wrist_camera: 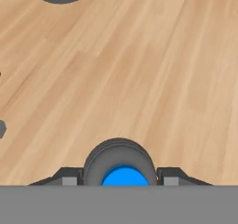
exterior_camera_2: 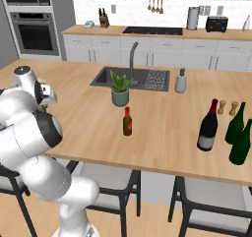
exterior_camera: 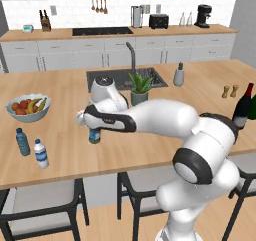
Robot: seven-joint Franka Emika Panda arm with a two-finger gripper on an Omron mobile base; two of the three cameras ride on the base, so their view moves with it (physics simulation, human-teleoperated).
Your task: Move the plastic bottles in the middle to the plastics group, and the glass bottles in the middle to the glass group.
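The gripper (exterior_camera: 94, 130) sat low over the wooden island counter (exterior_camera: 60, 110), in front of the sink (exterior_camera: 120, 77) and the potted plant (exterior_camera: 140, 89). In the hand view the fingers (wrist_camera: 69, 177) stood either side of the round top of the small greyish water bottle (wrist_camera: 119, 165), pressed to it left and right, so they were clamped on it. From the left base view the bottle's lower body showed just under the hand, upright, base at or very near the counter; contact with the surface could not be told.

The blue-tinted bottle (exterior_camera: 22, 141) and the blue-capped white bottle (exterior_camera: 41, 153) stood near each other at the counter's left front, below the fruit bowl (exterior_camera: 28, 107), well apart from the held bottle.

The small brown bottle (exterior_camera_2: 127, 121) stood upright in front of the plant. The tall dark wine bottle (exterior_camera_2: 208, 126) stood upright towards the right end, just beside the green glass bottles (exterior_camera_2: 238, 133), with the wooden shakers (exterior_camera_2: 228, 107) behind them.
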